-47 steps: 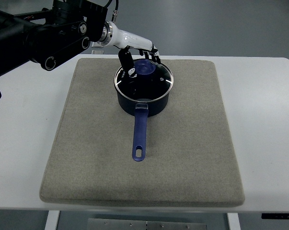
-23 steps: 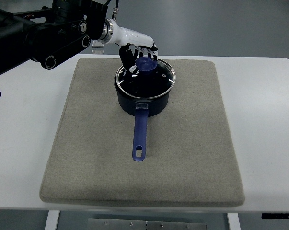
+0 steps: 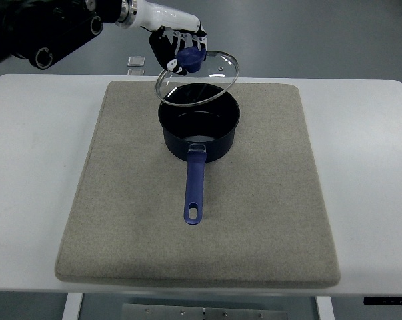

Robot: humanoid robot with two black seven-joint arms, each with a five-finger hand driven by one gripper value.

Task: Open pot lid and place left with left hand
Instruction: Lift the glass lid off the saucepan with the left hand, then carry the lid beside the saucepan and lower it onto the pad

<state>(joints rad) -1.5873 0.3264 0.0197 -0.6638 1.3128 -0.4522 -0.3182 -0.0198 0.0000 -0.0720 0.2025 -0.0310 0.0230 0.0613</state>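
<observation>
A dark blue saucepan (image 3: 199, 127) stands on the grey mat (image 3: 267, 200), its long blue handle (image 3: 194, 187) pointing toward the near edge. The glass lid (image 3: 199, 79) with a blue knob (image 3: 191, 57) hangs tilted in the air above the pan's far rim, clear of it. My left hand (image 3: 177, 48) comes in from the upper left and is shut on the knob. The pan's inside shows open and dark. No right arm shows.
The mat lies on a white table (image 3: 374, 167). A small grey block (image 3: 135, 61) shows just past the table's far edge. Bare mat stretches left (image 3: 121, 167) and right of the pan.
My left hand has lifted the lid off the pan, up and slightly left, and the lid now tilts. The pan has stayed in place.
</observation>
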